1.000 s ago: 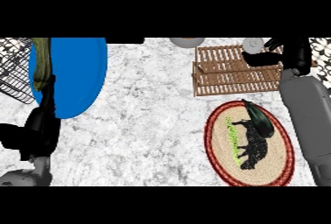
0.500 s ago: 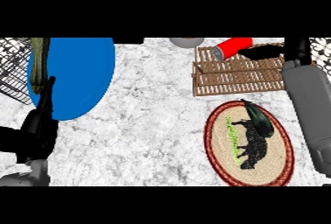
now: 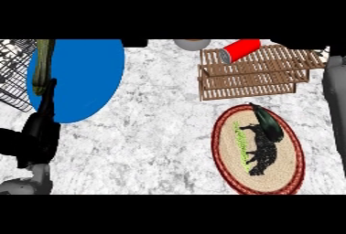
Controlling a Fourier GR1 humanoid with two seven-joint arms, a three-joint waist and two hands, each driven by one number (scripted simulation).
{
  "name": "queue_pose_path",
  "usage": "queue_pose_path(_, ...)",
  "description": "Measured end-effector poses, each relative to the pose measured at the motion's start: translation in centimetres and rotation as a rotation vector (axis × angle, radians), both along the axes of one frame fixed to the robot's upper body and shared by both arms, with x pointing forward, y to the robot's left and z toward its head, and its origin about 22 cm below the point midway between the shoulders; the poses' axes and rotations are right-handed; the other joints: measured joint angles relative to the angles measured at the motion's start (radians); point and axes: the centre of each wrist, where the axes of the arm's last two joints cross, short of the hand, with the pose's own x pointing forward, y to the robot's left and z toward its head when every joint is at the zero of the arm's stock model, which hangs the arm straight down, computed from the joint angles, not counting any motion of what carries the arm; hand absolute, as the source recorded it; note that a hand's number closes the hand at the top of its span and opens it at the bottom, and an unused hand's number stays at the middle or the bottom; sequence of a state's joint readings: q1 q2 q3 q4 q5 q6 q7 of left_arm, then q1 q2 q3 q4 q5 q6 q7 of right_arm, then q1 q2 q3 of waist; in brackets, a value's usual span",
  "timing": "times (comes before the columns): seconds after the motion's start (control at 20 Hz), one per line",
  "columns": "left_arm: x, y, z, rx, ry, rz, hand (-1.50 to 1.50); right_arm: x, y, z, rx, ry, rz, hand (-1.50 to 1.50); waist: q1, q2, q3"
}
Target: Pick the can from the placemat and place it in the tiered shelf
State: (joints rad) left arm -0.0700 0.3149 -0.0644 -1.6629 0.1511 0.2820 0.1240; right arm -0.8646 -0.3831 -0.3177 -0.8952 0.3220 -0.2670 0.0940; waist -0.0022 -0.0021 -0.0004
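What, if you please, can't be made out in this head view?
- Right robot hand: only part shows, a black shape at the top edge over the shelf's right part; a grey forearm at the right edge.
- Left robot hand: a dark mass at the left edge; its fingers can't be read.
- Red can on the tiered shelf: far end cut by the top edge.

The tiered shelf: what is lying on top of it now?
A red can lies on its side on the top of the tiered shelf. The lower tier is mostly covered by the top slats, so its contents cannot be seen.

One head view looks steeply down onto the counter (image 3: 162, 137).
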Motion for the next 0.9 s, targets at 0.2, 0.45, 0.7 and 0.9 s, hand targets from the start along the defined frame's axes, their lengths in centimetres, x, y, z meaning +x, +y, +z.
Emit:
queue_pose_path(0.2,-0.3,0.1,-0.2,0.000,-0.002,0.007,0.00,-1.8,-3.5,1.6,0.051,0.000,-0.096,-1.50,-0.008,-0.003,0.000)
queue_pose_path(0.45,-0.5,-0.2,-0.7,0.004,0.000,0.016,0.00,-5.6,-9.7,2.2,0.103,0.011,-0.168,-1.50,-0.012,-0.002,0.000)
queue_pose_path(0.7,-0.6,0.2,0.4,0.001,-0.002,0.014,0.00,-10.3,-15.1,2.7,0.120,0.031,-0.170,-1.50,-0.011,-0.002,0.000)
queue_pose_path(0.9,-0.5,-0.6,0.7,-0.003,-0.002,0.009,0.00,-13.2,-17.9,2.9,0.131,0.033,-0.142,-1.50,-0.006,-0.001,0.000)
